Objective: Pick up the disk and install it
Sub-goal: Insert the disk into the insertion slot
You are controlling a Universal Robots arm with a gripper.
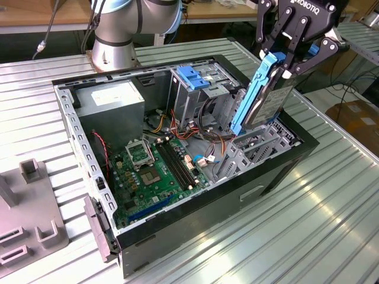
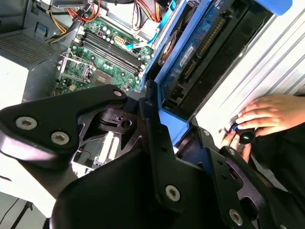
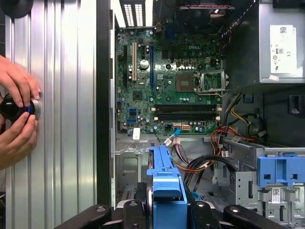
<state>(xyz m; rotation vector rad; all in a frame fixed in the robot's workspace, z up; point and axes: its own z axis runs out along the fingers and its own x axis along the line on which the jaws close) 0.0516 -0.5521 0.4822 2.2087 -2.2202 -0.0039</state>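
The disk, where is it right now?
In the exterior view the disk is clamped on edge in the gripper, tilted, its lower end at the drive bay on the exterior view's right side of the open computer case.

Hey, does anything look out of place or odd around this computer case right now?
Two things. The disk hangs tilted in the gripper, its lower end over the drive bay, not seated. And a person's hands rest on the table beside the case, holding a small black object, close to the arm's work.
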